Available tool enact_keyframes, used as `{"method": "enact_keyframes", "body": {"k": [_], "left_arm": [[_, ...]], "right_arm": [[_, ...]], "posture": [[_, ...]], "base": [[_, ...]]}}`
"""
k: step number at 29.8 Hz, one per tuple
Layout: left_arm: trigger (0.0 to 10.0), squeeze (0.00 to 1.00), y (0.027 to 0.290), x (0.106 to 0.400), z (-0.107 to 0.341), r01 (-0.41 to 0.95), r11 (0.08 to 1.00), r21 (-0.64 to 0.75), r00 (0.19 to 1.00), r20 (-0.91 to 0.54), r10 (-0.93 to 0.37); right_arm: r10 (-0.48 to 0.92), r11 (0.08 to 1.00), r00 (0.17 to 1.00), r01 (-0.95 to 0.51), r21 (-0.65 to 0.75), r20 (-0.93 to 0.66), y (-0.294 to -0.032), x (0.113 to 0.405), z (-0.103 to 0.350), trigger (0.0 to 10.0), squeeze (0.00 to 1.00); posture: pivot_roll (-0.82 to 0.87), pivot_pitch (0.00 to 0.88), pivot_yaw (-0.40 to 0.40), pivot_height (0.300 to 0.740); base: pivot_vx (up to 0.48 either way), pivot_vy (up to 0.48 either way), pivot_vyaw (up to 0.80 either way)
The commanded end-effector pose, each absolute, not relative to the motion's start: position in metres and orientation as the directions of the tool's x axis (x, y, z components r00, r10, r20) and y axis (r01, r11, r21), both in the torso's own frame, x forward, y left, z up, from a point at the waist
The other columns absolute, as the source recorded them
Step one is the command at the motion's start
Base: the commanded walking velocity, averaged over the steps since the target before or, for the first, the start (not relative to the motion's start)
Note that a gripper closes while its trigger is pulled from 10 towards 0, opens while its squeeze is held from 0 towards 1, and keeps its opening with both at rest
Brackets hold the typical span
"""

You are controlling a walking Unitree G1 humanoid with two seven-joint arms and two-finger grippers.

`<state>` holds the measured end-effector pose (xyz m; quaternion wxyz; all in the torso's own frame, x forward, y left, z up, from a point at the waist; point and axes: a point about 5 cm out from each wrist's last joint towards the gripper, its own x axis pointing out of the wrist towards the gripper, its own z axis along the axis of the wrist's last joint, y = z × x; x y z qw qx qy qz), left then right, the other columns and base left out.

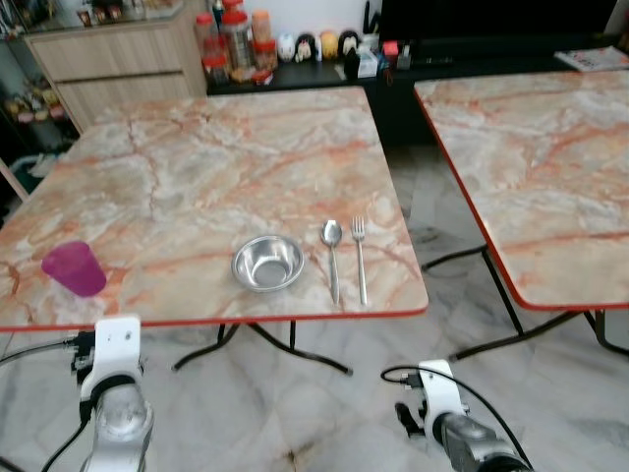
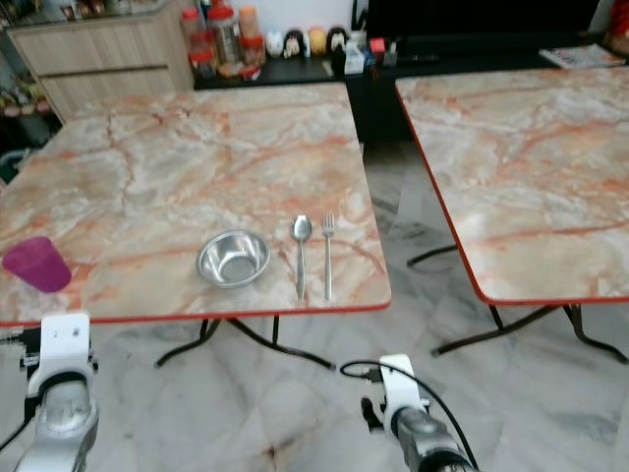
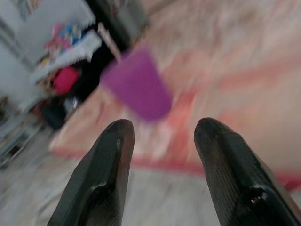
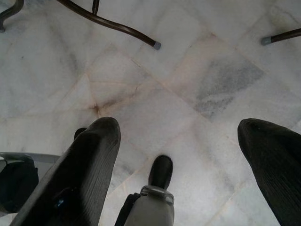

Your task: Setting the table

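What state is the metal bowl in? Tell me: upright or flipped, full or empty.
Upright and empty. The metal bowl sits mouth-up on the marble table, its shiny inside bare, with the spoon and fork beside it.

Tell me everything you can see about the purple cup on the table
The purple cup is a small translucent plastic-looking tumbler, wider at the rim than at the base. It stands upright on the marble-patterned table, close to the red-trimmed near edge at the robot's left, well apart from the steel bowl. Nothing touches it. The left gripper points at it from short of the table edge, jaws open, not yet around it.
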<state>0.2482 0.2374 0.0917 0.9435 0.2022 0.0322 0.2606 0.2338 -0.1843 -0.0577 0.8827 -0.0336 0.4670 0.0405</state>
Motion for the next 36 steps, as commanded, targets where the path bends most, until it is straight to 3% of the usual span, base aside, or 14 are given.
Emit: {"method": "enact_keyframes", "body": {"k": [1, 2, 4, 5, 7, 10, 11, 12, 13, 17, 24, 25, 26, 36], "left_arm": [[10.0, 0.0, 0.23, 0.25, 0.105, -0.468, 0.788, 0.4, 0.876, 0.091, 0.474], [10.0, 0.0, 0.23, 0.249, 0.106, -0.468, 0.787, 0.401, 0.875, 0.088, 0.475], [10.0, 0.0, 0.194, 0.268, 0.143, -0.362, 0.855, 0.371, 0.927, 0.244, 0.286], [10.0, 0.0, 0.194, 0.268, 0.143, -0.362, 0.855, 0.371, 0.927, 0.244, 0.286], [10.0, 0.0, 0.167, 0.281, 0.158, -0.231, 0.921, 0.313, 0.956, 0.249, 0.155], [10.0, 0.0, 0.144, 0.297, 0.161, -0.091, 0.982, 0.167, 0.981, 0.185, 0.059], [10.0, 0.34, 0.139, 0.299, 0.16, -0.056, 0.99, 0.129, 0.986, 0.165, 0.034], [10.0, 0.34, 0.136, 0.301, 0.159, -0.032, 0.994, 0.102, 0.988, 0.151, 0.016], [10.0, 1.0, 0.131, 0.305, 0.157, -0.006, 0.996, 0.094, 0.992, 0.125, -0.006], [10.0, 1.0, 0.114, 0.319, 0.153, 0.105, 0.994, 0.025, 0.994, 0.036, -0.106], [10.0, 1.0, 0.105, 0.335, 0.158, 0.138, 0.99, -0.019, 0.99, -0.003, -0.138], [10.0, 0.2, 0.104, 0.336, 0.159, 0.145, 0.989, -0.015, 0.989, -0.004, -0.145], [10.0, 0.0, 0.103, 0.341, 0.16, 0.137, 0.991, 0.012, 0.99, -0.02, -0.137], [10.0, 0.0, 0.123, 0.368, 0.154, -0.019, 0.999, 0.026, 0.986, -0.167, 0.023]], "right_arm": [[0.047, 0.993, 0.558, -0.114, -0.021, -0.828, -0.182, 0.235, -0.057, 10.0, 0.0], [0.047, 0.993, 0.558, -0.115, -0.021, -0.828, -0.182, 0.235, -0.057, 10.0, 0.0], [0.046, 0.993, 0.56, -0.114, -0.022, -0.827, -0.182, 0.235, -0.057, 10.0, 0.0], [0.046, 0.993, 0.56, -0.114, -0.022, -0.827, -0.182, 0.235, -0.057, 10.0, 0.0], [0.046, 0.993, 0.561, -0.114, -0.022, -0.826, -0.182, 0.236, -0.056, 10.0, 0.0], [0.046, 0.993, 0.562, -0.115, -0.023, -0.826, -0.182, 0.237, -0.056, 10.0, 0.0], [0.046, 0.993, 0.562, -0.114, -0.022, -0.826, -0.182, 0.237, -0.056, 10.0, 0.0], [0.046, 0.993, 0.562, -0.113, -0.022, -0.826, -0.182, 0.237, -0.056, 10.0, 0.0], [0.045, 0.993, 0.563, -0.112, -0.022, -0.825, -0.182, 0.237, -0.056, 10.0, 0.0], [0.043, 0.994, 0.566, -0.105, -0.02, -0.823, -0.181, 0.238, -0.056, 10.0, 0.0], [0.044, 0.994, 0.565, -0.107, -0.021, -0.824, -0.181, 0.238, -0.056, 10.0, 0.0], [0.044, 0.994, 0.565, -0.107, -0.021, -0.824, -0.181, 0.238, -0.056, 10.0, 0.0], [0.044, 0.994, 0.565, -0.107, -0.02, -0.824, -0.181, 0.237, -0.056, 10.0, 0.0], [0.046, 0.994, 0.566, -0.106, -0.018, -0.823, -0.18, 0.237, -0.056, 10.0, 0.0]], "posture": [[-0.02, 0.017, 0.069, 0.74], [-0.02, 0.017, 0.069, 0.74], [-0.02, 0.029, 0.062, 0.74], [-0.02, 0.029, 0.062, 0.74], [-0.02, 0.035, 0.057, 0.74], [-0.02, 0.039, 0.055, 0.74], [-0.02, 0.041, 0.055, 0.74], [-0.02, 0.041, 0.055, 0.74], [-0.03, 0.042, 0.057, 0.74], [-0.04, 0.047, 0.06, 0.74], [-0.04, 0.047, 0.06, 0.74], [-0.04, 0.047, 0.06, 0.74], [-0.03, 0.051, 0.062, 0.74], [-0.04, 0.044, 0.071, 0.74]], "base": [[0.0, 0.0, 0.0], [0.0, 0.0, 0.0], [0.0, 0.0, 0.0], [0.0, 0.0, 0.0], [0.0, 0.0, 0.0], [0.0, 0.0, 0.0], [0.0, 0.0, 0.0], [0.0, 0.0, 0.0], [0.0, 0.0, 0.0], [0.0, 0.0, 0.0], [0.0, 0.0, 0.0], [0.0, 0.0, 0.0], [0.0, 0.0, 0.0], [0.0, 0.0, 0.0]]}}
